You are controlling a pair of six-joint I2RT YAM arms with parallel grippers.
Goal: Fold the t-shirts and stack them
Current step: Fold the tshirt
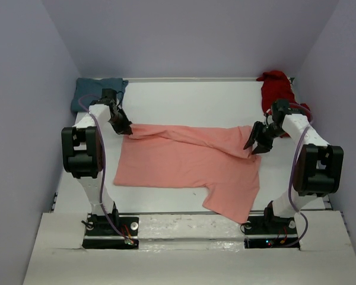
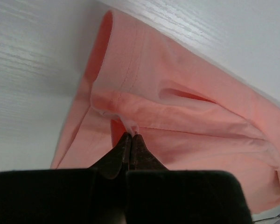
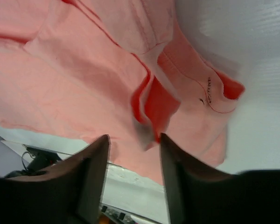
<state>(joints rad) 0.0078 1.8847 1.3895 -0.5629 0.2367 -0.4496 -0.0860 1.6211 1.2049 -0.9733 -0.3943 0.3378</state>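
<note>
Top external view: salmon-pink t-shirt (image 1: pixel 184 163) lies spread across the middle of the white surface (image 1: pixel 190 101), mostly flat, with its far edge rumpled into a ridge that runs from one hand to the other. One lobe of the shirt hangs toward the near edge on the right side. Teal t-shirt (image 1: pixel 98 90) is bunched in the far left corner and dark red t-shirt (image 1: pixel 277 89) is bunched in the far right corner, both well apart from the pink one.

Left hand (image 1: pixel 123 127) is at the shirt's far left corner, tips down on the cloth. Right hand (image 1: pixel 256 144) is at the shirt's right edge, tips just at the fabric.

Left wrist view: left hand (image 2: pixel 131 136) is closed tight, fingers pressed together and pinching a small tuck of the pink shirt (image 2: pixel 186 116) at the very tips. The cloth rises off the surface (image 2: pixel 32 56) around the pinch and drapes away to the right.

Right wrist view: right hand (image 3: pixel 133 140) stands narrowly parted, with a clear gap between its fingers (image 3: pixel 95 172). A blurred fold of the pink shirt (image 3: pixel 74 79) sits at the mouth of that gap, not clamped. The rest of the cloth spreads beyond the tips, with bare surface (image 3: pixel 261 60) to the right.
</note>
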